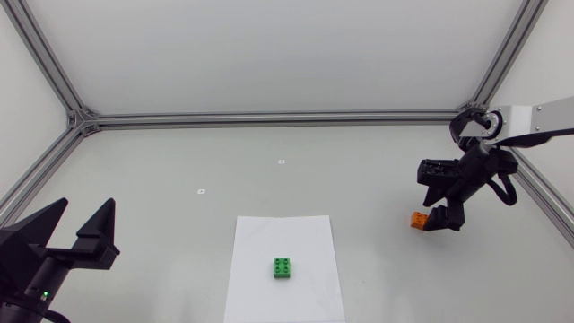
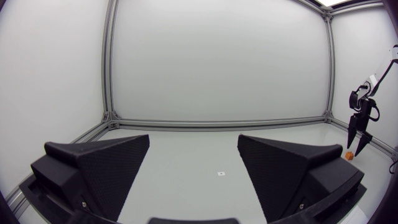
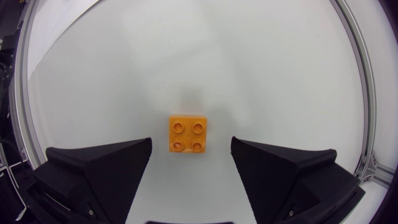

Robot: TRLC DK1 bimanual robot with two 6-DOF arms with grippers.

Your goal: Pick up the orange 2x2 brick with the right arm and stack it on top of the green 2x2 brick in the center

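Note:
The orange 2x2 brick (image 1: 418, 219) lies studs up on the table at the right, partly hidden in the head view by my right gripper (image 1: 444, 218), which hangs just above it. From the right wrist the orange brick (image 3: 188, 134) shows under the gap between the wide-apart fingers, untouched; that gripper (image 3: 189, 163) is open. The green 2x2 brick (image 1: 282, 267) sits on a white paper sheet (image 1: 260, 242) in the middle. My left gripper (image 1: 84, 229) stands open at the near left, empty (image 2: 193, 168). In the left wrist view the orange brick (image 2: 349, 155) is a small speck under my right gripper (image 2: 357, 140).
An aluminium frame rail (image 1: 269, 117) borders the table at the back, with slanted rails on both sides. Two small white markers (image 1: 281, 162) lie on the grey surface behind the paper.

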